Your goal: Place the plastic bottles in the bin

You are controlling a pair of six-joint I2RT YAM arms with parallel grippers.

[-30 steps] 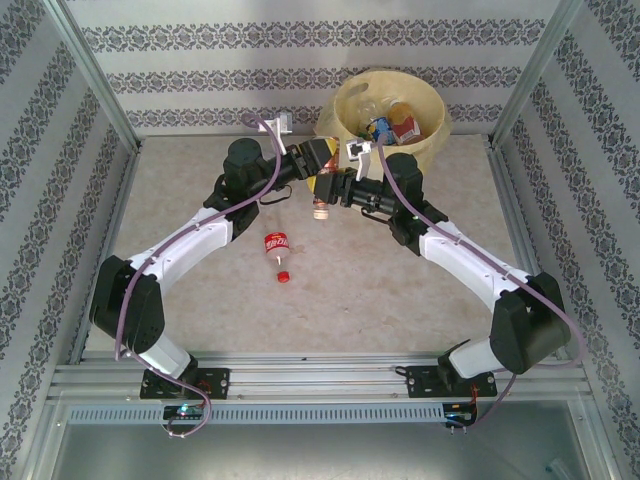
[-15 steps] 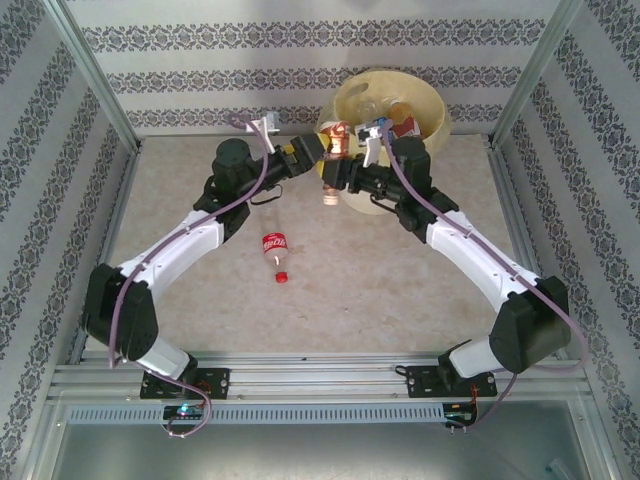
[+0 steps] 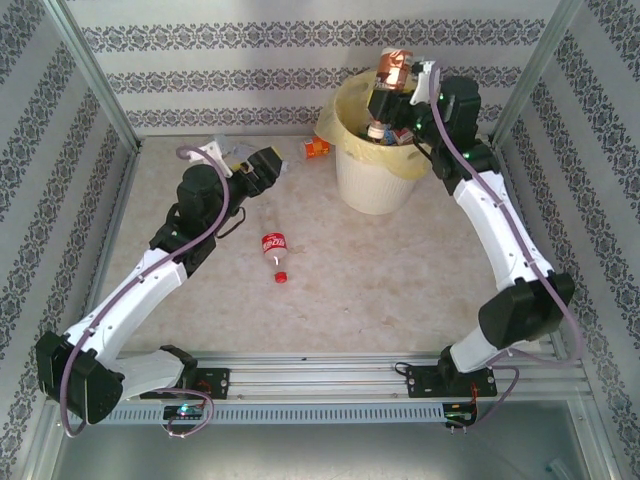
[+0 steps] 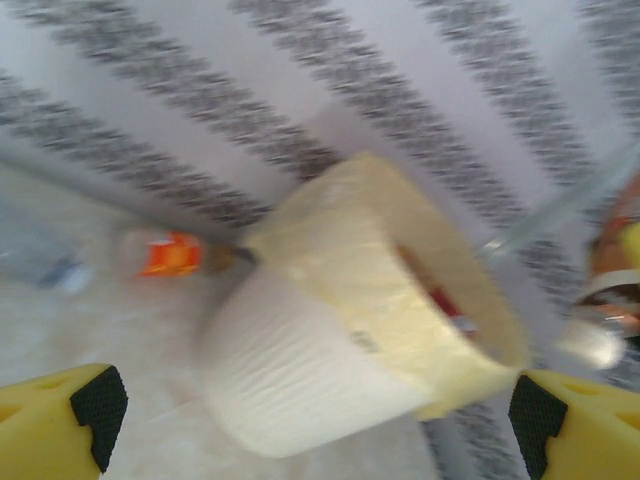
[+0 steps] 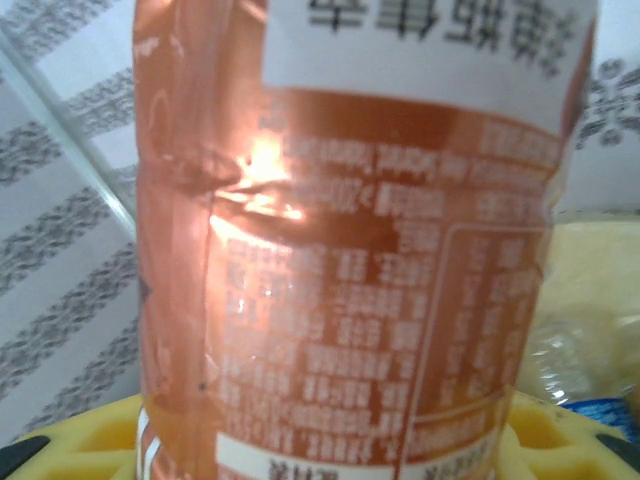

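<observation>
The tabletop [image 3: 380, 290] is a pale beige marbled sheet, boxed in by walls papered in grey-and-white ornamental stripes [image 3: 200, 80], with bare aluminium posts [image 3: 95, 80] at the corners.

The bin [image 3: 375, 185] sits at the back, right of centre, white bucket with the yellowish bag folded over the rim and a few bottles already inside. The right gripper [image 3: 400, 92] is up over the bin mouth, clamped on a brown-label bottle [image 5: 360, 280]. Up close that label is shiny copper with blocks of tiny print and an upside-down line of East Asian characters on a white band; I can't read any of it.

The left gripper [image 3: 268, 162] hovers high over the table's back left, jaws spread wide with nothing in them.

A red-label bottle [image 3: 275, 248] lies mid-table, red cap toward the arms, with white script too small to read. An orange-label bottle [image 3: 317, 149] lies by the back wall, just left of the bin.
</observation>
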